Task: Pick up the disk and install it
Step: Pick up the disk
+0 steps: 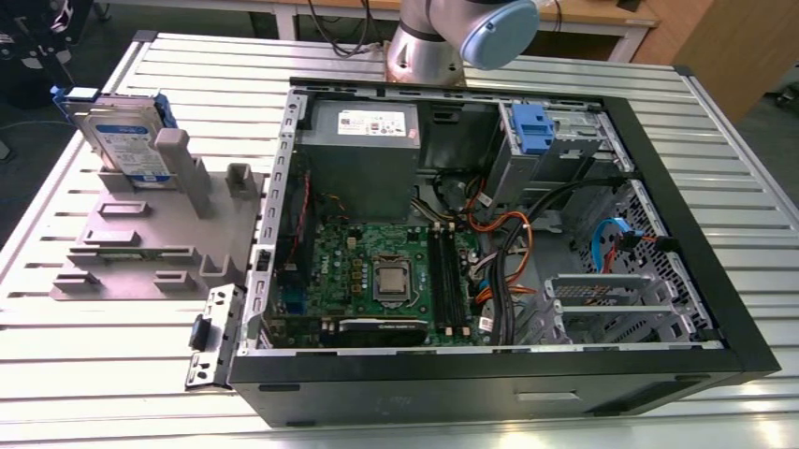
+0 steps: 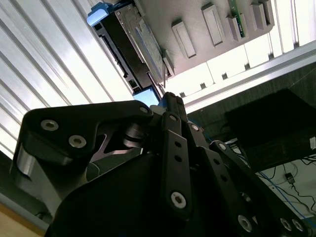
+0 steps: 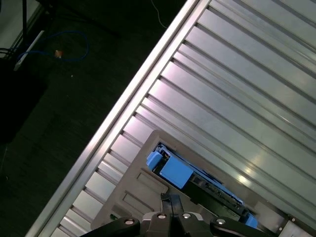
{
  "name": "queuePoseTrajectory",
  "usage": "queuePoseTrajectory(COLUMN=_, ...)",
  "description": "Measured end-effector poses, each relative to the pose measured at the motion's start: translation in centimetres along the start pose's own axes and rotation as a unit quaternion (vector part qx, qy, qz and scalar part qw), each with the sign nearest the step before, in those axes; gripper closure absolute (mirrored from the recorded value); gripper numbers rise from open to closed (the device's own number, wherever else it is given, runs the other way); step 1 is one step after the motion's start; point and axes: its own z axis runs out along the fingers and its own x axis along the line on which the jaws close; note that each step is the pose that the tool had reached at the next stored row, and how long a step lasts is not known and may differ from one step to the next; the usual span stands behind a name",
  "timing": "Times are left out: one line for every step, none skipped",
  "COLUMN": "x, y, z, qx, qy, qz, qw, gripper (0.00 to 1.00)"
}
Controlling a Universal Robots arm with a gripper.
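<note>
The disk [image 1: 123,140] stands up tall in a grey holder [image 1: 138,248] on the ribbed table [image 1: 75,327]. It is at the exterior view's left of the open computer case [image 1: 500,374]. Its long side goes up. Its flat face with the white and blue sticker looks toward the exterior camera. The words on the sticker are too small to read.

In both wrist views my gripper [image 3: 168,198] [image 2: 170,97] is pinched together and holds nothing. The disk's [image 3: 215,191] [image 2: 129,47] thin top edge, with blue rails at both ends, is near my fingertips. I cannot tell if we touch.
</note>
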Motion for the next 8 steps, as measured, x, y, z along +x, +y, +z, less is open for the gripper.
queuePoseTrajectory(x=0.0, y=0.0, z=0.0, qx=0.0, qy=0.0, qz=-0.002, qw=1.0, gripper=0.89)
queuePoseTrajectory(x=0.0, y=0.0, z=0.0, qx=0.0, qy=0.0001, qz=-0.004, qw=0.99999, gripper=0.89)
queuePoseTrajectory(x=0.0, y=0.0, z=0.0, qx=0.0001, qy=0.0003, qz=-0.007, qw=0.99998, gripper=0.89)
queuePoseTrajectory(x=0.0, y=0.0, z=0.0, qx=0.0001, qy=0.0004, qz=-0.01, qw=0.99995, gripper=0.89)
queuePoseTrajectory(x=0.0, y=0.0, z=0.0, qx=0.0001, qy=0.0006, qz=-0.014, qw=0.9999, gripper=0.89)
queuePoseTrajectory(x=0.01, y=0.01, z=0.0, qx=0.0001, qy=0.0008, qz=-0.018, qw=0.99983, gripper=0.89)
queuePoseTrajectory(x=0.01, y=0.01, z=0.0, qx=0.0001, qy=0.0009, qz=-0.022, qw=0.99975, gripper=0.89)
queuePoseTrajectory(x=0.01, y=0.01, z=0.0, qx=0.0002, qy=0.0011, qz=-0.026, qw=0.99965, gripper=0.89)
